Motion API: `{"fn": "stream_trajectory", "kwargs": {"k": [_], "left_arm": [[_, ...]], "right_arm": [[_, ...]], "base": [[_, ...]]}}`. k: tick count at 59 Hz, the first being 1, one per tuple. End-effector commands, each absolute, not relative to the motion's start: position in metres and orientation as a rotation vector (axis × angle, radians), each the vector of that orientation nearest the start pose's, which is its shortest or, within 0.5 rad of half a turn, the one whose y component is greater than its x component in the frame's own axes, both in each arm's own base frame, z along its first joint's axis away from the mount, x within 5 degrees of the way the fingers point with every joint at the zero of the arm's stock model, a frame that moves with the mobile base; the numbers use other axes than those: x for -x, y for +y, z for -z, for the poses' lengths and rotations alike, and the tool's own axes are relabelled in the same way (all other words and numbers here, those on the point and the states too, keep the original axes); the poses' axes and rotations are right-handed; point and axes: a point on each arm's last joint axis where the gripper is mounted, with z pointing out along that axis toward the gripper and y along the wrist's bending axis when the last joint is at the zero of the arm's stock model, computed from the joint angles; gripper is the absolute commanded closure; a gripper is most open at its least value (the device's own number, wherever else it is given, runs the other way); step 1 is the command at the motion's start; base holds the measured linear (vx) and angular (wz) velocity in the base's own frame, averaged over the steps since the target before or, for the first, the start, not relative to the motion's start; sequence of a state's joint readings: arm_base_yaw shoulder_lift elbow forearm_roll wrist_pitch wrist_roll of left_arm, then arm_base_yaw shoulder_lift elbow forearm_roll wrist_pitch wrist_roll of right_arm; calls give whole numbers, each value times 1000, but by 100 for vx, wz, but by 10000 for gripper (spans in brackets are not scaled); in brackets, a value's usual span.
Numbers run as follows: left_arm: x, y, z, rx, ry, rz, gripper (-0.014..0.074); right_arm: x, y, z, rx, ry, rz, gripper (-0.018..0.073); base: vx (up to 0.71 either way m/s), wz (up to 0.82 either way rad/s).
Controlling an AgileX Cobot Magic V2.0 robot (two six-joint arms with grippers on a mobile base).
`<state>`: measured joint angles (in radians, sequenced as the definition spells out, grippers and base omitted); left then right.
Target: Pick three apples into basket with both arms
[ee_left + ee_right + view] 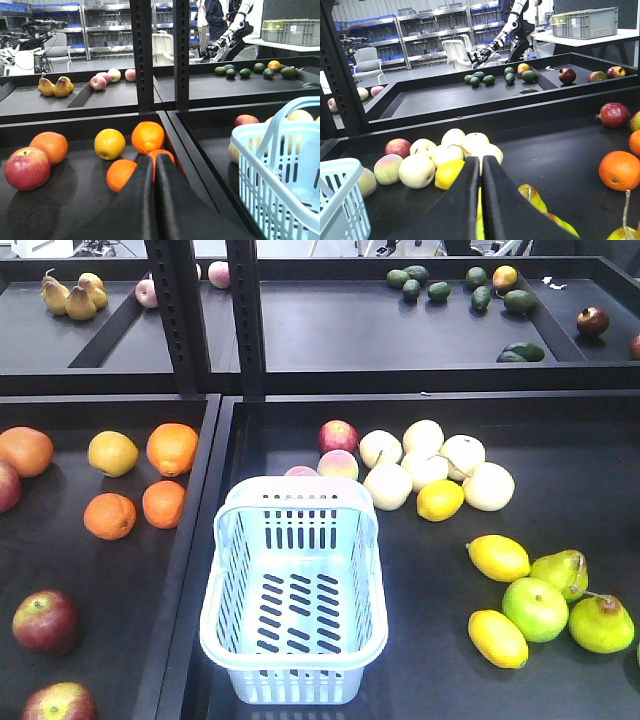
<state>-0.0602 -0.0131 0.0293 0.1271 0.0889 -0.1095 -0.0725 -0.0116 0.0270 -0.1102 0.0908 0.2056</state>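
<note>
The pale blue basket (295,680) stands empty on the middle table, and also shows in the left wrist view (280,170) and the right wrist view (342,200). Three dark maroon apples lie in the left bin: one at its left edge (5,485), also in the left wrist view (27,168), and two near the front (45,622) (58,703). My left gripper (154,159) is shut and empty, low over the left bin in front of the oranges. My right gripper (481,160) is shut and empty, over the right bin near the pale apples. Neither arm shows in the front view.
Oranges (172,448) and a yellow fruit (113,453) lie in the left bin. Pink-red apples (338,436), pale apples (425,468), lemons (498,558) and green fruit (535,608) surround the basket. A black upright post (180,310) and bin walls divide the tables. The back shelf holds pears and avocados.
</note>
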Motion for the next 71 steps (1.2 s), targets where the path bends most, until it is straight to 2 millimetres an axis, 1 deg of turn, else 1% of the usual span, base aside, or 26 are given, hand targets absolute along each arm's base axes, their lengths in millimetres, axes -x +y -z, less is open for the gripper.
{"fn": "stream_trajectory", "kwargs": {"k": [1,6,10,26,36,42,59,64,71], "left_arm": [[-54,-3,-214,-41,1453,55,602],[-53,-4,-218,-31,1417,72,602],[-53,-4,-221,3,1382,120,602],[-51,-4,-229,231,1299,427,602],[-51,-4,-230,286,1284,502,602],[-49,-5,-235,309,1217,573,602],[-37,-6,-259,357,939,873,602],[-33,-6,-273,349,908,891,602],[-28,-8,-301,289,903,843,602]], "right_arm": [[-56,-4,-199,-115,1513,-4,564],[-56,-4,-199,-115,1513,-4,564],[-56,-4,-199,-115,1513,-4,564],[-56,-4,-199,-115,1513,-4,564],[-56,-4,-199,-115,1513,-4,564],[-56,-4,-199,-115,1513,-4,564],[-56,-4,-199,-115,1513,-4,564],[-56,-4,-199,-115,1513,-4,564],[-56,-4,-199,-115,1513,-4,564]], "base": [[0,0],[0,0],[0,0],[0,0],[0,0],[0,0],[0,0],[0,0],[0,0]]}}
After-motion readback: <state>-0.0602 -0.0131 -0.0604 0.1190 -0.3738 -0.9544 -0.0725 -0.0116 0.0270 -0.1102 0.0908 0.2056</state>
